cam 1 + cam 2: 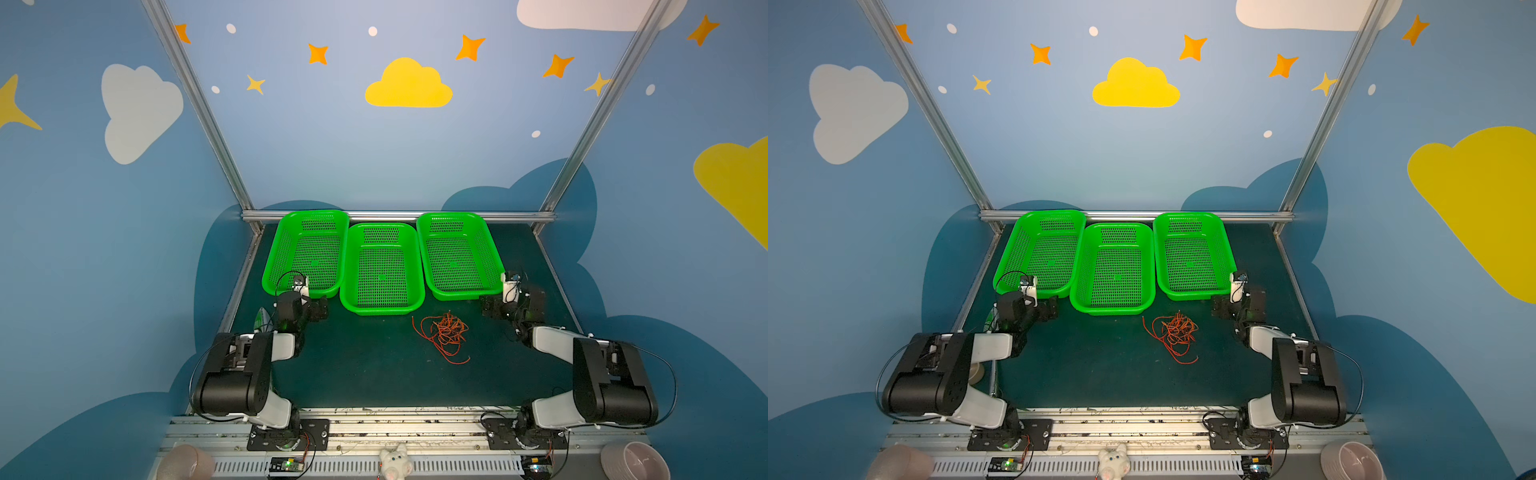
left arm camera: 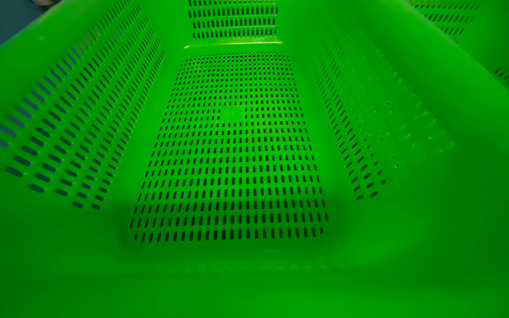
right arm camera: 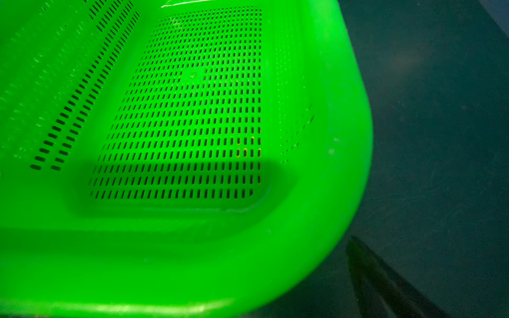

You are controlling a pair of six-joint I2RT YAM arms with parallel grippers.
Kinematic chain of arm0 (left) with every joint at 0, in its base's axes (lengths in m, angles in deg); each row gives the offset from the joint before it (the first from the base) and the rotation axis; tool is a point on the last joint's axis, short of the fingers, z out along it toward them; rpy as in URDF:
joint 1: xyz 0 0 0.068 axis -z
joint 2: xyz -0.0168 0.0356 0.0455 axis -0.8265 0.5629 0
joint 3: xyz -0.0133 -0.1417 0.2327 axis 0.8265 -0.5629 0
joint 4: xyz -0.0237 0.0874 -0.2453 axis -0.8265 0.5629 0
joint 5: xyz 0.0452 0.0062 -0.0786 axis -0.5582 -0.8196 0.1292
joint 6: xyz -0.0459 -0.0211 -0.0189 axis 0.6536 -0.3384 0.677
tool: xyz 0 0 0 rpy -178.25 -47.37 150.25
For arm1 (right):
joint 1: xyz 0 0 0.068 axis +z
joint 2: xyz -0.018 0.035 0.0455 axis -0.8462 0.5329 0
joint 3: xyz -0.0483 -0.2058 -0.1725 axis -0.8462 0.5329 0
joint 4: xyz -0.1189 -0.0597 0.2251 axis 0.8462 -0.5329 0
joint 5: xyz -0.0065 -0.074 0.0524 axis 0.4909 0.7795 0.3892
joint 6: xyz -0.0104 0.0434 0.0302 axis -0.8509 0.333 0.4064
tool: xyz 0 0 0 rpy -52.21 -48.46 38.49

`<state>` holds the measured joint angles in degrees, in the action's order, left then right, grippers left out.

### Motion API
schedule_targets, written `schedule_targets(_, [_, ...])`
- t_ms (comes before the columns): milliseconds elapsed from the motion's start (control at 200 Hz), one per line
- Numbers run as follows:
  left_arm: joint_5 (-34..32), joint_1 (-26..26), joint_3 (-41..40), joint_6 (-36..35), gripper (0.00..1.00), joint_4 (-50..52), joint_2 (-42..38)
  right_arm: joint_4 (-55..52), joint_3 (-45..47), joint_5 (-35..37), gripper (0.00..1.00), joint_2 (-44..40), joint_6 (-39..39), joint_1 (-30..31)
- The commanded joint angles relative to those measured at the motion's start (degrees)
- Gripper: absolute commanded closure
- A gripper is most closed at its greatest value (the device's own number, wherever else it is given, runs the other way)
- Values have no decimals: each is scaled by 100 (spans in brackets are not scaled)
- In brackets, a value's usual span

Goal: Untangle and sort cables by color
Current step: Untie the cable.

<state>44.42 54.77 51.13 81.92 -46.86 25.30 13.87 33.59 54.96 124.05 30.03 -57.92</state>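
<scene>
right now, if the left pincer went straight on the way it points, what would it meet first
Probably the left basket: the left pincer faces its near wall and floor; depth is unclear.

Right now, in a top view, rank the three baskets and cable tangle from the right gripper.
1. right basket: beside the right gripper.
2. cables: on the mat.
3. middle basket: centre.
4. left basket: far side.
</scene>
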Motion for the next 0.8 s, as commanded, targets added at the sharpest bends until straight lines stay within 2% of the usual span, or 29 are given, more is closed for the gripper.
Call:
schedule_targets(0, [68,14,150,-32,0,-327,14,248,-137,-67,4,-3,114,-27])
schedule_targets(315, [76,10,138,-43,0,-349,-1,244,-128,-37,4,-12,110,-14])
schedule_targets(421, [407,23,84,-197,0,-412,-33,254,-120,19,4,-21,110,11])
schedule_targets(541, [419,39,-28,-190,0,-459,-259,240,-123,168,5,-21,174,21])
schedule_targets(676, [446,37,77,-134,0,397,-971,11,-182,228,7,-257,187,33])
schedule_targets(796, [489,40,218,177,0,1389,-1718,-776,-448,369,9,-659,312,44])
